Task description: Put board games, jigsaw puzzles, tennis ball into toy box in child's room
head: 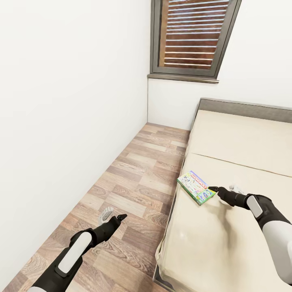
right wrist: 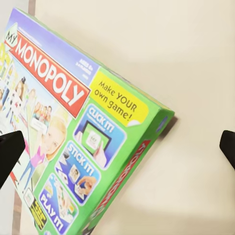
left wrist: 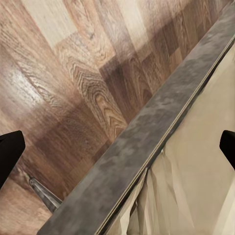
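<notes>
One of the board games, a green-edged Monopoly box (head: 196, 187), lies flat on the beige bed (head: 239, 162) close to its floor-side edge. My right gripper (head: 217, 189) hovers just beside the box's near corner, open. In the right wrist view the box (right wrist: 83, 132) lies tilted between the two spread fingertips (right wrist: 10, 156), with nothing gripped. My left gripper (head: 114, 216) hangs open over the wood floor (head: 121, 182) beside the bed; its wrist view shows the bed's grey side rail (left wrist: 147, 132) and a dark fingertip (left wrist: 9, 149).
A white wall (head: 69, 101) runs along the left of a narrow strip of floor. A shuttered window (head: 192, 36) sits above the far corner. The grey headboard (head: 243, 108) closes the bed's far end. Rumpled sheet (left wrist: 196, 186) hangs at the rail.
</notes>
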Robot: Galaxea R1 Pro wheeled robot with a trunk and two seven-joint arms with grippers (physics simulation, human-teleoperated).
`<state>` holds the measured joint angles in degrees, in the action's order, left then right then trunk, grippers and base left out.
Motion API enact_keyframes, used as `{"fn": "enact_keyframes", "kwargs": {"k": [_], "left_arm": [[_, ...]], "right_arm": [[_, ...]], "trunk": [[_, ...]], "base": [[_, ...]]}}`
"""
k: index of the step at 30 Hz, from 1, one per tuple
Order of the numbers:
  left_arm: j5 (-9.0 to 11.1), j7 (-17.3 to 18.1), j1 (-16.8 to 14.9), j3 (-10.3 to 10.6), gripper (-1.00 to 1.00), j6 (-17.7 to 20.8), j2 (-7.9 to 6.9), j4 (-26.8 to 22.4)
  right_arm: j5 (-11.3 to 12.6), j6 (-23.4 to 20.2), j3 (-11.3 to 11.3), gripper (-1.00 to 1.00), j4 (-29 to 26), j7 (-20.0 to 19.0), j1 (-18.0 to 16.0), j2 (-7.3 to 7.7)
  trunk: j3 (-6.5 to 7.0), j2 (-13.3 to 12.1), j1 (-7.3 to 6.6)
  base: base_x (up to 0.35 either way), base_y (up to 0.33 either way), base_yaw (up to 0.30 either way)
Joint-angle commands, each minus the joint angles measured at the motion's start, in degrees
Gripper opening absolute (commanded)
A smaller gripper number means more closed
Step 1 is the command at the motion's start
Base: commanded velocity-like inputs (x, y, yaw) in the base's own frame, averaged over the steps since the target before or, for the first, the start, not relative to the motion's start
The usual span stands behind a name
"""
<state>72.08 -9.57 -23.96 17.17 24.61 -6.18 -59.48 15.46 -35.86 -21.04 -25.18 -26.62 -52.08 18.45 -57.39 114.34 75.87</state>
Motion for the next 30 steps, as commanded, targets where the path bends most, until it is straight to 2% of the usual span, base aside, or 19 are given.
{"fn": "enact_keyframes", "kwargs": {"k": [1, 23, 30], "left_arm": [[0.60, -0.53, -0.03, 0.14, 1.00, 0.01, -0.06, -0.11], [0.60, -0.53, -0.03, 0.14, 1.00, 0.00, -0.06, -0.11], [0.60, -0.53, -0.03, 0.14, 1.00, 0.00, -0.06, -0.11]], "right_arm": [[0.10, -0.43, -0.32, 1.00, -0.03, -0.09, -0.04, -0.04], [-0.06, -0.40, -0.24, 1.00, 0.04, 0.09, -0.03, -0.68], [-0.18, -0.33, -0.20, 1.00, 0.05, 0.31, -0.03, -1.11]], "trunk": [[-0.05, 0.02, -0.01], [-0.05, 0.02, -0.01], [-0.05, 0.02, -0.01]], "base": [[0.000, 0.000, 0.000], [0.000, 0.000, 0.001], [0.000, 0.000, 0.082]]}}
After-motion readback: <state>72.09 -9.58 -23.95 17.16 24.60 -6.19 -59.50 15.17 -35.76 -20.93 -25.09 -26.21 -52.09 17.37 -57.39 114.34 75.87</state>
